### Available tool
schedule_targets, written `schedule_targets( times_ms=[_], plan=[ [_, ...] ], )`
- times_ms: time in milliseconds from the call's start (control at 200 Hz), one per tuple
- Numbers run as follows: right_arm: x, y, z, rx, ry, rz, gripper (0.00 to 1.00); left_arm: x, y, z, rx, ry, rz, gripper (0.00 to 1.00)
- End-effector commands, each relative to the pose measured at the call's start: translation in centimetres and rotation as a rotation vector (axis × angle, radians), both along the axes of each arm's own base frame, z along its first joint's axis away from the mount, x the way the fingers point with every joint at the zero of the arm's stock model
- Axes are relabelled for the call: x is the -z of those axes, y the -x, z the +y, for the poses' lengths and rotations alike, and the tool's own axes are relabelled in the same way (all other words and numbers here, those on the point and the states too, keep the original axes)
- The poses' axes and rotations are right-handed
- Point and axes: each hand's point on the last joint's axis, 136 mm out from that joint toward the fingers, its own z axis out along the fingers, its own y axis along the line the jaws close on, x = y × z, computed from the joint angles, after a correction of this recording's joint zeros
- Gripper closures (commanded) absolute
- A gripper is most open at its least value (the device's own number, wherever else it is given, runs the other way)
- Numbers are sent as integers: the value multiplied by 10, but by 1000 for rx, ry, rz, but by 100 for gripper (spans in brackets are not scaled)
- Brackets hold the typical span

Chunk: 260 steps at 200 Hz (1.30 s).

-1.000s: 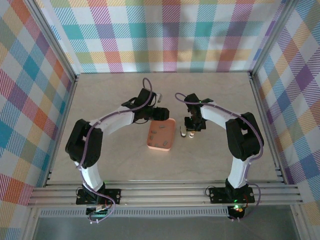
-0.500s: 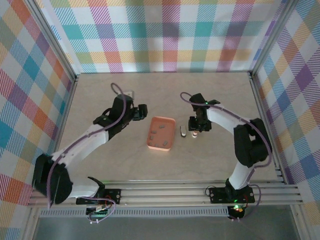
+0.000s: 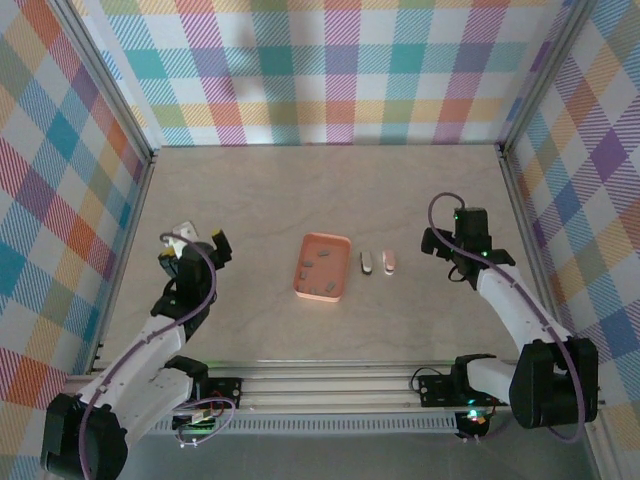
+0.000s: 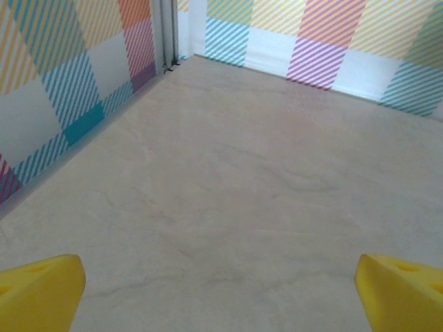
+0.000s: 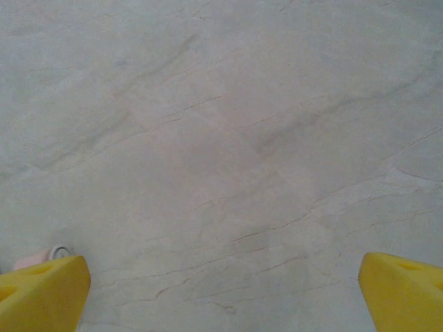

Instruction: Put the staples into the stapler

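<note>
Both arms have pulled back to the sides, left end effector (image 4: 221,294) and right end effector (image 5: 221,290) spread wide, empty. Loose staples (image 3: 322,263) lie in the orange tray (image 3: 336,250), with the stapler (image 3: 389,263) just right of it (unheld); the retreat should probably stay clear of both.

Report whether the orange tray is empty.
Not empty: several small grey staples lie inside the orange tray.
</note>
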Motion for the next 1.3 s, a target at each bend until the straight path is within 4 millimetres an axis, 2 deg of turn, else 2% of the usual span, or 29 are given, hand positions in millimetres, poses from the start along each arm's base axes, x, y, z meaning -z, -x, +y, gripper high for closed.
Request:
schedule_targets(
  times_ms=[0,120,260,345,415,470,505,560,595,640,710,750,825,1295],
  plan=[
    [-11,-19,-10,-28,66,-127,1,-5,-3,3,17,-53,-108,0],
    [3,-27,-23,-14,132,-212,1,18,-11,4,29,-114,-76,0],
    [24,-32,-20,-58,127,-297,1,52,-37,-16,147,-146,21,0],
    [19,-37,-17,-75,128,-346,1,53,-51,-28,211,-171,-14,0],
    [2,-41,-17,-75,91,-505,1,52,-62,-39,274,-202,-53,0],
    [1,-44,-13,-90,43,-552,1,75,-69,-44,321,-198,9,0],
    [10,-46,-11,-103,39,-539,1,74,-72,-36,279,-176,-38,0],
    [23,-48,-6,-129,35,-566,1,87,-70,-15,230,-81,-18,0],
    [22,-51,0,-168,33,-599,1,86,-74,-1,160,-53,-18,0],
    [27,-49,9,-226,18,-533,1,93,-80,7,151,0,42,0],
    [26,-56,23,-311,7,-542,1,95,-85,4,163,-16,67,0],
    [31,-58,28,-346,-4,-485,1,95,-85,4,162,-20,65,0],
    [33,-66,21,-308,-17,-456,1,94,-85,3,164,-20,64,0],
    [33,-67,20,-301,-24,-443,1,95,-88,-2,184,-38,81,0]
  ],
)
